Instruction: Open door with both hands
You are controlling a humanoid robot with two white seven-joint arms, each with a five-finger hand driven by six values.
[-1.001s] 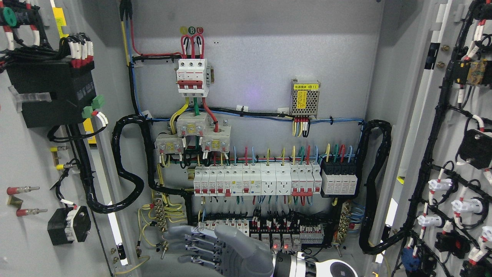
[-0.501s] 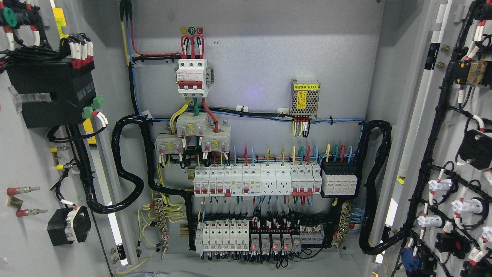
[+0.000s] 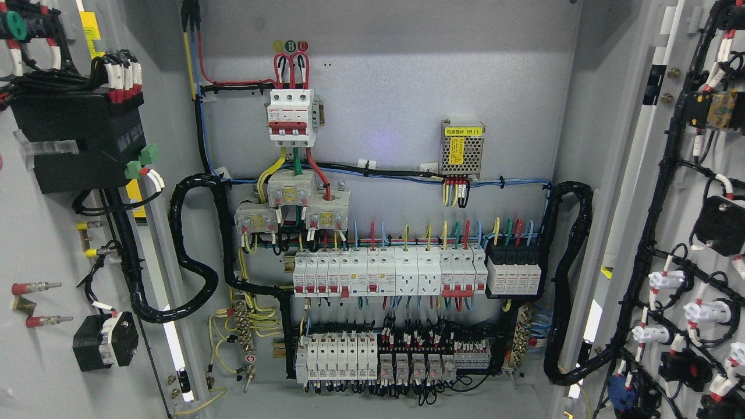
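Note:
The electrical cabinet stands with both doors swung wide open. The left door [image 3: 35, 244] shows its inner face with a black module and wiring. The right door [image 3: 692, 192] shows its inner face with black cable looms and white connectors. Between them the grey back panel [image 3: 396, 87] carries a red-and-white main breaker [image 3: 292, 116], a row of white breakers [image 3: 390, 273] and a lower row of relays [image 3: 390, 361]. Neither of my hands is in view.
A thick black cable loop [image 3: 192, 256] hangs at the left hinge side and another [image 3: 567, 279] at the right. A small metal power supply with a yellow label [image 3: 463, 148] sits on the back panel. The cabinet floor [image 3: 372, 407] lies at the bottom edge.
One second ago my right hand, fingers spread, showed at the bottom centre in front of the relays. It dropped out of view half a second ago. The doors have not moved.

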